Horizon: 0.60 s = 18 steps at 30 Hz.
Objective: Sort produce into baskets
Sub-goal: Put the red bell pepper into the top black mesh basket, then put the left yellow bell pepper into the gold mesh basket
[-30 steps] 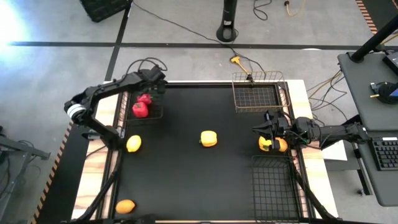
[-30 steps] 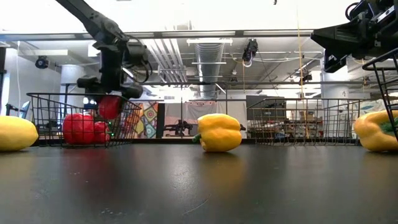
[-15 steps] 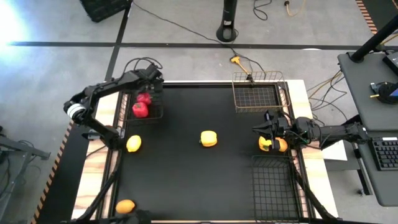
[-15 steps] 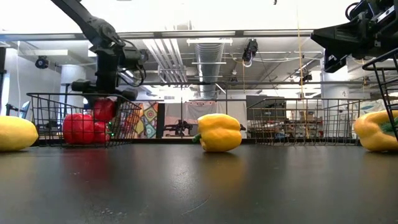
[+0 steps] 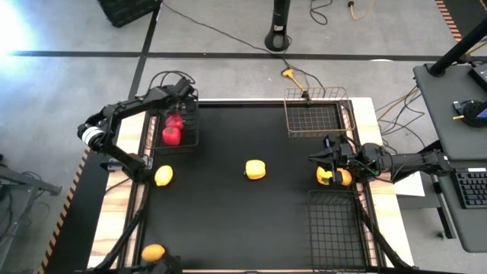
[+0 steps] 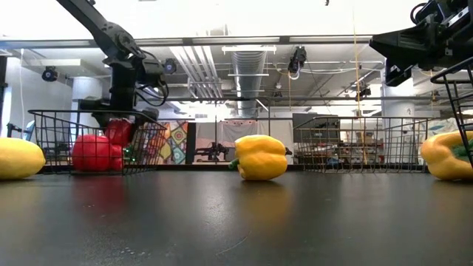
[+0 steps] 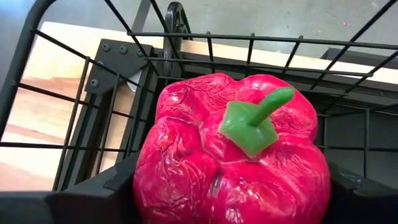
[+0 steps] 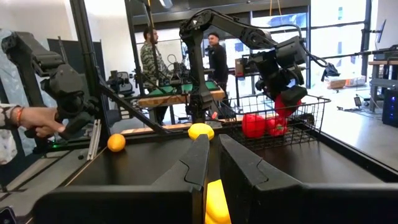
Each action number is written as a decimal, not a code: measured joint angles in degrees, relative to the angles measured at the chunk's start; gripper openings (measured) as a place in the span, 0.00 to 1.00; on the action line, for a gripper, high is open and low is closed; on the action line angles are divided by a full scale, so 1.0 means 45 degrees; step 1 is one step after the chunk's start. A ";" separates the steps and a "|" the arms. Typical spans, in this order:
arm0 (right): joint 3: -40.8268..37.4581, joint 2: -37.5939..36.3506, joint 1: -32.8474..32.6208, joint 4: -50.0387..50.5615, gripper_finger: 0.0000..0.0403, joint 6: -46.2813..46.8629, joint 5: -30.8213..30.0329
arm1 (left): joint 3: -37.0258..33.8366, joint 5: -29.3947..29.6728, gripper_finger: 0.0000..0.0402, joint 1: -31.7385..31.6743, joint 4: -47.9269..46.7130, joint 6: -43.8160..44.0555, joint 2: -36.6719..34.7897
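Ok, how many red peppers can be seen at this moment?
3. Two red peppers lie in the black basket at the table's far left. The third is gripped by the left end effector, just above them inside that basket. None seems hidden.

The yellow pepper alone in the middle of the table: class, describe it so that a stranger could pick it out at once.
On the black table, look at the centre, between the left-side black basket and the right gripper. The yellow bell pepper lies there on its side, touching nothing, unlike the one under that gripper.
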<state>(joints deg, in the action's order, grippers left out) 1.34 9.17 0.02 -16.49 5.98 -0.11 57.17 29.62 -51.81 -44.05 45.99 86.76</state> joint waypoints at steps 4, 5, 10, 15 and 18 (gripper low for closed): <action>0.0002 0.0000 0.0001 0.0002 0.07 -0.0002 0.0002 | -0.0009 -0.0133 0.74 0.0000 -0.0103 -0.0078 0.0000; 0.0003 0.0000 -0.0002 0.0000 0.07 -0.0005 0.0002 | -0.0015 -0.0134 0.75 0.0000 -0.0105 -0.0087 -0.0002; 0.0000 0.0000 0.0001 0.0004 0.07 0.0000 0.0002 | 0.0253 -0.0124 0.81 0.0005 -0.0163 -0.0212 -0.0134; 0.0004 0.0000 -0.0002 0.0004 0.07 0.0000 0.0002 | 0.0763 -0.0076 0.85 0.0393 -0.0369 -0.1485 -0.0895; 0.0000 0.0000 -0.0002 0.0004 0.07 0.0000 0.0002 | 0.0855 -0.0001 0.86 0.1550 -0.0341 -0.2009 -0.2121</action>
<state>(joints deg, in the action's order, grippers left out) 1.34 9.17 0.01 -16.47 5.98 -0.10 61.01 29.61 -44.84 -45.59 36.95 77.22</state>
